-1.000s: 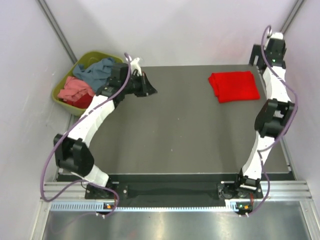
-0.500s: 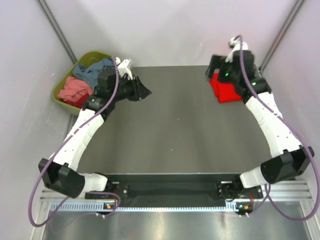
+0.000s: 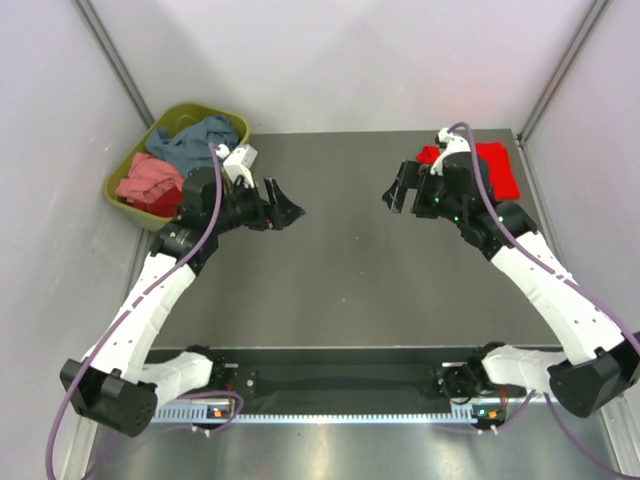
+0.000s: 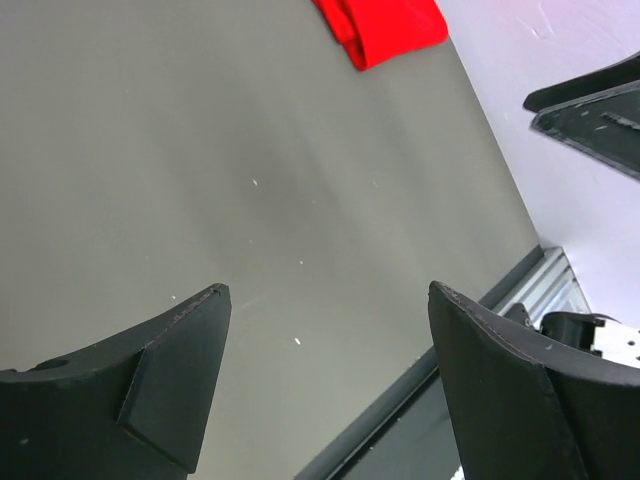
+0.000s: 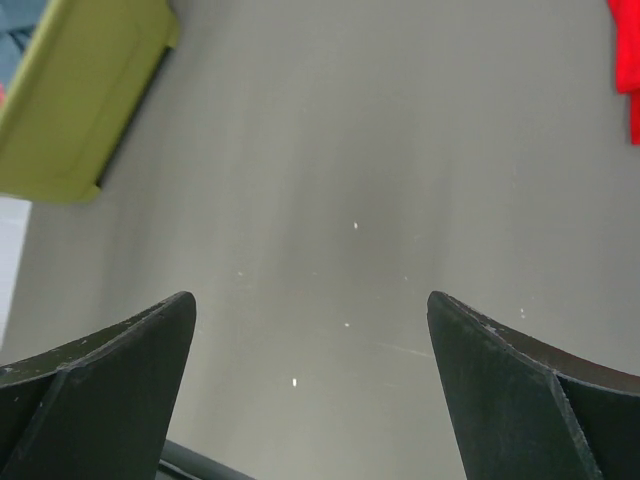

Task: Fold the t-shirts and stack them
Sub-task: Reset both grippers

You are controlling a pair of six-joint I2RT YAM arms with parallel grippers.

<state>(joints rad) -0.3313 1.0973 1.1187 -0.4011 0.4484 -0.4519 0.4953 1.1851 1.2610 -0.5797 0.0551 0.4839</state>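
A folded bright red t-shirt [image 3: 498,167] lies at the table's back right corner, partly hidden by my right arm; the left wrist view shows this red t-shirt [image 4: 385,28] far ahead. More t-shirts fill the olive-green tub [image 3: 128,162] at the back left: a slate blue-grey one [image 3: 196,140], a salmon pink one [image 3: 150,177] and a darker red one [image 3: 152,201]. My left gripper [image 3: 285,203] [image 4: 327,292] hovers open over bare table just right of the tub, holding nothing. Left of the red shirt, my right gripper [image 3: 396,190] [image 5: 310,297] is also open and empty, facing the left one.
The dark table [image 3: 340,270] spreads between both grippers. White walls close in on the left, right and back. The tub's corner [image 5: 85,95] and an edge of the red shirt [image 5: 628,60] show in the right wrist view.
My left gripper went from shut to wide open and moved a little toward the front over the table. My right arm swung from the back right corner down to in front of the red shirt.
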